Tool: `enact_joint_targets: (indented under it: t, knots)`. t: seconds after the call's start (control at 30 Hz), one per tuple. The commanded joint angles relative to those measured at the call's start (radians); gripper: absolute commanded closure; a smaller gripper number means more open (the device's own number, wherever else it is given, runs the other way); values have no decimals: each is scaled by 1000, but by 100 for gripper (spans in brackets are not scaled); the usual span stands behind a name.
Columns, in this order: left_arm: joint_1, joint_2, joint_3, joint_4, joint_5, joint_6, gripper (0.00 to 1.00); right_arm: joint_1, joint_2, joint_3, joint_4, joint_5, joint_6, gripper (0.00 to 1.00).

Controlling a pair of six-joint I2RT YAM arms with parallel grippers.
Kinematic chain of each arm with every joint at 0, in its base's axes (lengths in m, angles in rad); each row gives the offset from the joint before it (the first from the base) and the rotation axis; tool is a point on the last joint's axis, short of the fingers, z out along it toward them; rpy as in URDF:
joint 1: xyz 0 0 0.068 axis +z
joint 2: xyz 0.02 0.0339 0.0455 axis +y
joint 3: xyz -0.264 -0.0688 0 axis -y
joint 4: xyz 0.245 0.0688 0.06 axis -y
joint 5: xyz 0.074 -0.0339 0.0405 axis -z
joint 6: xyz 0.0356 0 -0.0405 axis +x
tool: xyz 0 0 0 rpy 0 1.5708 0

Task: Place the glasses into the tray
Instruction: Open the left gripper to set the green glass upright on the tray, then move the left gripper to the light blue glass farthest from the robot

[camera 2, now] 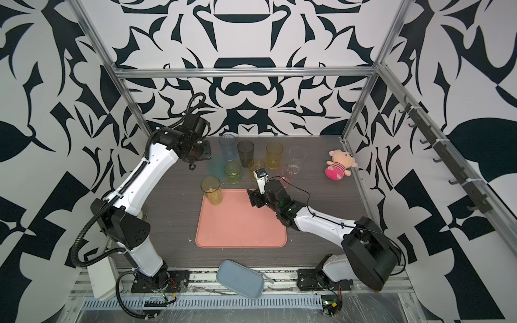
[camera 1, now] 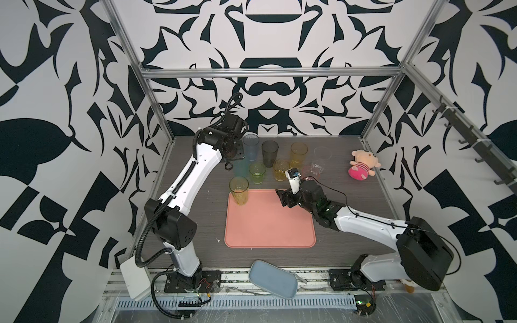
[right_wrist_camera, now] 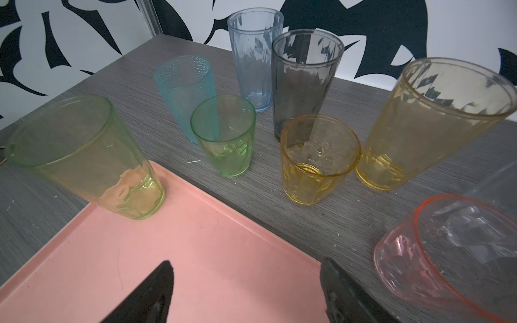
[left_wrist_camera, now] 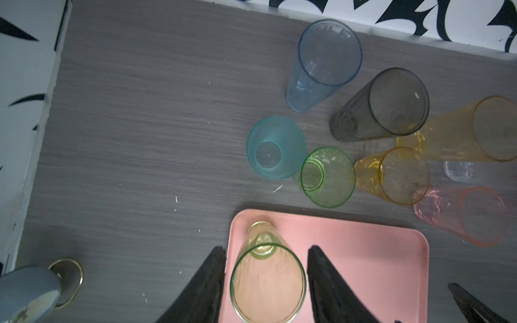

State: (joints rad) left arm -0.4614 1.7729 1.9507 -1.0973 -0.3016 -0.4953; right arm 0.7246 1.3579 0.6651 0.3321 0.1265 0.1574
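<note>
Glasses are what matters, and one of nine is home. Starting at the left gripper (left_wrist_camera: 266, 249): its black fingers (left_wrist_camera: 201, 288) stand parted with nothing between them, hanging high above the far-left of the dark grey wood-grain table (left_wrist_camera: 140, 125). Beneath and a little nearer, the tall yellow-green see-through tumbler (right_wrist_camera: 84, 156) stands upright in the far-left corner of the flat salmon-pink rectangular tray (right_wrist_camera: 167, 237). The right gripper (right_wrist_camera: 246, 264) is spread wide and empty too, low over the tray's far-right part, pointing towards the far wall.

The other eight appear upright on the table just past the tray's far edge, so every long axis is vertical and a sideways approach looks right. Straight ahead of the right gripper is the short amber see-through tumbler (right_wrist_camera: 316, 159); the short pink see-through tumbler (right_wrist_camera: 436, 257) lies to the right of that. I'd judge the right arm closer to those two, the left arm closer to the teal dimpled tumbler (left_wrist_camera: 275, 146) (a mere smear in both top views).

From the left wrist view the fingers seem to flank the yellow-green rim; the right wrist view shows that tumbler standing quite free, no finger near it.
</note>
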Motion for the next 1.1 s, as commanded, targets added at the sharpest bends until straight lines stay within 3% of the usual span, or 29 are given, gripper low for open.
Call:
enact_joint_targets:
  t: [0.0, 0.47, 1.07]
  knots:
    - [7, 57, 47, 18, -42, 22, 47, 6, -40, -8, 46, 30, -4, 15]
    - [25, 237, 162, 196, -105, 60, 41, 6, -39, -12, 52, 40, -5, 16]
    - [69, 406, 230, 346, -25, 45, 37, 6, -31, -5, 52, 43, -6, 16]
